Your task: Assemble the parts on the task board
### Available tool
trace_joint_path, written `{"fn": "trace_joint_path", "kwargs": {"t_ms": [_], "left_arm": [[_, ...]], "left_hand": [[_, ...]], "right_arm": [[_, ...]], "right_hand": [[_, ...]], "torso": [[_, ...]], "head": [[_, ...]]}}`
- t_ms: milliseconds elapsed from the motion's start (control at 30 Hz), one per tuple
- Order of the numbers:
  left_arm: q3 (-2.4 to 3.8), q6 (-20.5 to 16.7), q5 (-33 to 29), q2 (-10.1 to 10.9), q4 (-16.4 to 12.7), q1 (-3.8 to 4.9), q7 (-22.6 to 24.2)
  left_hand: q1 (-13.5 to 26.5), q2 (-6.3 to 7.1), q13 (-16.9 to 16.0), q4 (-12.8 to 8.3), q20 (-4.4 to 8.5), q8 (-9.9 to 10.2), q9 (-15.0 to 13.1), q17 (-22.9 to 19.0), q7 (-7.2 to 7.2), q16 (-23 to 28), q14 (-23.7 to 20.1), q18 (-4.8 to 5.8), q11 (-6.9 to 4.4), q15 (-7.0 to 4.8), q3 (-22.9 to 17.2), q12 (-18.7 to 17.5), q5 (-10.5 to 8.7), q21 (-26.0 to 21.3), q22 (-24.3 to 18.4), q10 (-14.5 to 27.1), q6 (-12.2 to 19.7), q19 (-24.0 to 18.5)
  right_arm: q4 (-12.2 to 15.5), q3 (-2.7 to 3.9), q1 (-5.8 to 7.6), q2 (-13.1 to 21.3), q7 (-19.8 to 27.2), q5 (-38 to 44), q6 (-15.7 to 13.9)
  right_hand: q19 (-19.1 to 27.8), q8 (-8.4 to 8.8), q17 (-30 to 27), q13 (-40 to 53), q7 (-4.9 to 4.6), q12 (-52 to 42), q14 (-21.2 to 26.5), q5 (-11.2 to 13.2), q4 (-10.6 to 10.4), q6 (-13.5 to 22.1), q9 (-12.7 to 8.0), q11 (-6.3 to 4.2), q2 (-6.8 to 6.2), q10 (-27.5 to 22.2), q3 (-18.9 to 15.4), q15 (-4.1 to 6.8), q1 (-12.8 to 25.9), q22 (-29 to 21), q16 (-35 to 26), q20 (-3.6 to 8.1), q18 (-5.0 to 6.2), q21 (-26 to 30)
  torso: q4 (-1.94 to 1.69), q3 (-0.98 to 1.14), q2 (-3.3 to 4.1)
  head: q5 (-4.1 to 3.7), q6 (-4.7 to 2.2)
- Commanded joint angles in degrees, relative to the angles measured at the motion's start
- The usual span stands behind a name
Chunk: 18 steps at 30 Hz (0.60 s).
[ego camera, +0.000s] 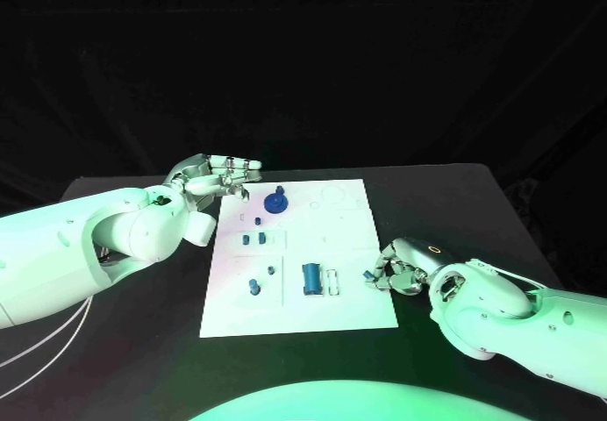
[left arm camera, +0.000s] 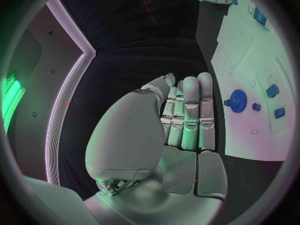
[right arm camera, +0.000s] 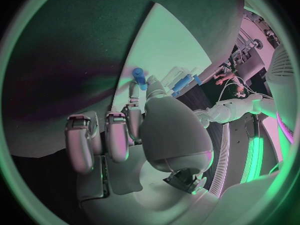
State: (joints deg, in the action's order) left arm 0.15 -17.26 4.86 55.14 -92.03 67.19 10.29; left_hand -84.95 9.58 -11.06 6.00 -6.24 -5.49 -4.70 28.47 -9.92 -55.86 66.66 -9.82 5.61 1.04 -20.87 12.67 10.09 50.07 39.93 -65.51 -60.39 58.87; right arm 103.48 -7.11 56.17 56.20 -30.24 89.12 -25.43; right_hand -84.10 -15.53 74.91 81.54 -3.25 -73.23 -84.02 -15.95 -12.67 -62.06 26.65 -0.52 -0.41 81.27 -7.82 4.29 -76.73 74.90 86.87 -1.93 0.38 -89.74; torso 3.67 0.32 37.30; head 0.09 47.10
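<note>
Task board (ego camera: pixel 332 263), a white plate with its long axis running near to far on the black table (ego camera: pixel 455 210), lies between the right hand (ego camera: pixel 395 270), pinching a small blue part (right arm camera: pixel 139 77) at its right edge, and the left hand (ego camera: pixel 217 175), fingers straight and empty, at its far left corner.

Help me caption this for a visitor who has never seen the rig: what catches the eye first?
The white task board lies mid-table, dotted with small blue parts, chiefly a blue gear near its far left corner. The right hand sits at the board's near right edge, pinching a small blue part at its fingertips. The left hand hovers by the far left corner, holding nothing.
</note>
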Motion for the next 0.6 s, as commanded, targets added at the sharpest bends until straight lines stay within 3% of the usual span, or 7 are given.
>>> {"fn": "trace_joint_path", "kwargs": {"t_ms": [33, 100, 200, 467, 600], "left_arm": [[0.04, 0.6, -0.3, 0.0, -0.2, 0.02, 0.4], [0.04, 0.6, -0.3, 0.0, -0.2, 0.02, 0.4], [0.04, 0.6, -0.3, 0.0, -0.2, 0.02, 0.4], [0.04, 0.6, -0.3, 0.2, -0.3, 0.02, 0.3], [0.04, 0.6, -0.3, 0.2, -0.3, 0.03, 0.2]], "left_hand": [[0.1, -0.61, -0.1, 0.0, -0.18, 0.0, 0.1, -0.1, -0.03, 0.3, -0.1, -0.77, 0.05, 0.21, 0.4, 0.2, -0.22, -0.3, -0.1, 0.5, 0.5, 0.3], [0.1, -0.61, -0.1, 0.0, -0.18, 0.0, 0.1, -0.1, -0.03, 0.3, -0.1, -0.77, 0.05, 0.21, 0.4, 0.2, -0.22, -0.3, -0.1, 0.5, 0.5, 0.3], [0.1, -0.61, -0.1, 0.0, -0.18, 0.0, 0.1, -0.1, -0.03, 0.3, -0.1, -0.77, 0.05, 0.21, 0.4, 0.2, -0.22, -0.3, -0.1, 0.5, 0.5, 0.3], [0.1, -0.65, -0.1, 0.0, -0.19, 0.0, 0.1, -0.1, -0.02, 0.3, -0.1, -0.77, 0.04, 0.22, 0.4, 0.3, -0.22, -0.3, -0.1, 0.6, 0.5, 0.3], [0.1, -0.65, -0.1, 0.0, -0.19, 0.0, 0.1, -0.1, -0.02, 0.3, -0.1, -0.77, 0.04, 0.22, 0.4, 0.3, -0.22, -0.3, -0.1, 0.6, 0.5, 0.3]], "right_arm": [[-0.6, -0.57, -0.81, -0.6, -1.9, 1.7, 5.0], [-0.8, -0.58, -0.86, -0.9, -2.2, 2.3, 5.2], [-1.0, -0.58, -0.9, -1.2, -2.7, 3.3, 6.0], [-0.5, -0.59, -0.93, -1.7, -4.7, 7.5, 11.4], [-0.2, -0.59, -0.93, -1.9, -5.5, 9.0, 12.9]], "right_hand": [[-5.9, 0.34, 8.4, -4.4, 0.14, 0.2, -4.6, 0.9, 0.7, -0.4, -0.5, -0.53, 1.14, 0.3, 1.2, 0.27, -2.6, 15.1, -0.3, 0.01, -0.38, -0.3], [-5.9, 0.58, 8.4, -4.4, 0.28, 0.3, -4.6, 3.1, 1.7, -0.5, -0.7, -0.68, 1.66, 0.2, 2.6, 0.42, -4.6, 15.1, -0.3, 0.16, -0.38, -0.3], [-5.9, 0.84, 8.4, -4.4, 0.44, 0.5, -4.6, 3.6, 3.1, -0.6, -0.9, -0.84, 1.83, 0.1, 4.3, 0.55, -7.0, 15.1, -0.3, 0.3, -0.38, -0.3], [-5.9, 1.59, 8.1, -5.1, 0.03, 1.8, -4.5, 2.1, 4.4, -0.9, -1.5, -0.56, -1.01, -0.6, 6.1, 0.34, -8.0, 15.1, -0.5, 0.25, -0.38, -0.3], [-5.9, 2.12, 8.4, -5.5, -0.34, 2.6, -4.5, 0.1, 5.3, -1.2, -1.9, -0.27, -2.44, -1.1, 8.4, 0.07, -9.0, 15.1, -0.4, 0.07, -0.38, -0.3]], "torso": [[0.0, 0.02, -0.03], [0.02, 0.01, -0.04], [-0.02, -0.02, -0.05], [0.04, -0.04, -0.06], [-0.01, -0.01, -0.07]], "head": [[0.0, 0.04], [0.04, 0.01], [0.12, 0.08], [0.27, 0.22], [0.3, 0.25]]}}
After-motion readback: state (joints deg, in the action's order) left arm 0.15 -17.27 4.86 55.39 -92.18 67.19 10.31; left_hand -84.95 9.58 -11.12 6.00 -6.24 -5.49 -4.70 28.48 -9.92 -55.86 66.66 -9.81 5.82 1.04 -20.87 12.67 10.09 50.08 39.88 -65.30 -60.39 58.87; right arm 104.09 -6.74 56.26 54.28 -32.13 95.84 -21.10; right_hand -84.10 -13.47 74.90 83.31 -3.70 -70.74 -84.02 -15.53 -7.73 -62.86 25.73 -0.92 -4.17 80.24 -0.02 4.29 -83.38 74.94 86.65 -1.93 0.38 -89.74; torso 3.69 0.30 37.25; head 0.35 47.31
